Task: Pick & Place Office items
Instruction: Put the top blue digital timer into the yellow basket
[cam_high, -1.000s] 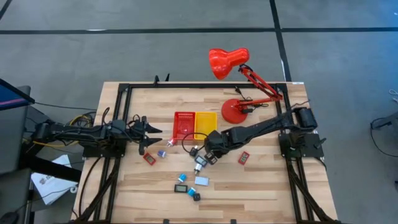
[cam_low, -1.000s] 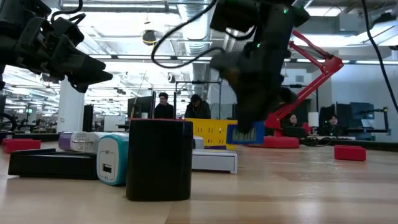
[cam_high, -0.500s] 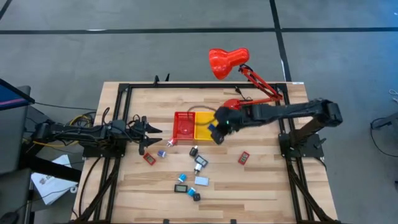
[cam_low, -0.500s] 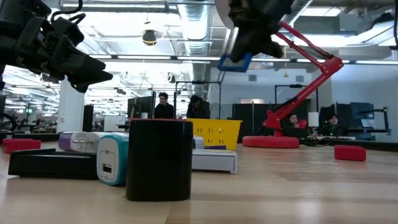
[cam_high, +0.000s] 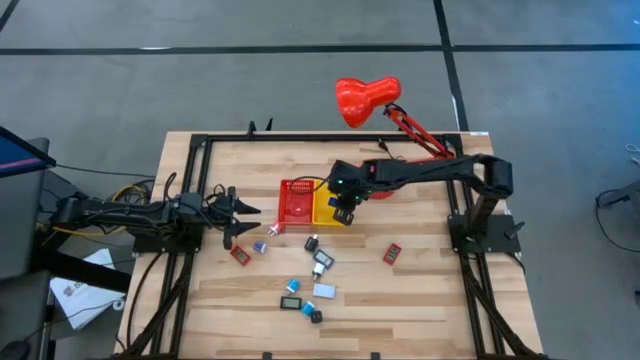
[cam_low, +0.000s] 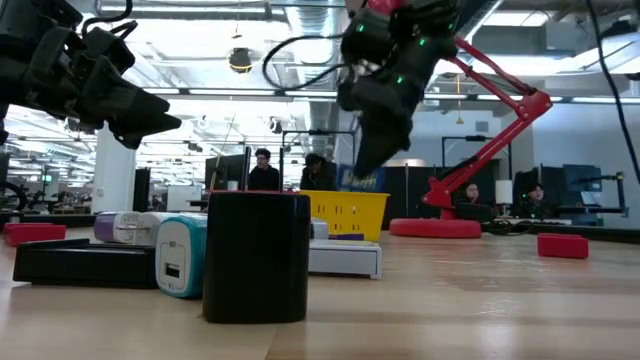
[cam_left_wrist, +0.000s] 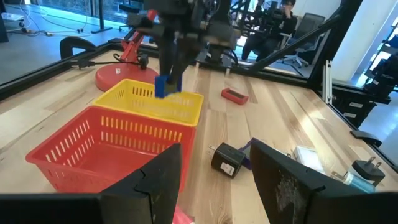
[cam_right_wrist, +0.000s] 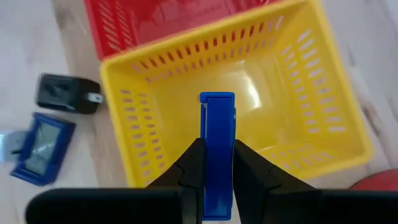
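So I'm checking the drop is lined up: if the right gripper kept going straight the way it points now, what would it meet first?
Most likely the floor of the yellow bin: the right gripper, shut on the blue piece, points down into it. Its height above the bin is unclear.

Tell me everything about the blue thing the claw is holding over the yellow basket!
The blue piece is a small, flat, smooth block that looks like plastic, with a slightly raised cap at its far end. The right claw pinches it edge-on between its two dark fingers. It hangs in the air above the yellow basket, which looks bare inside, and touches only the claw.
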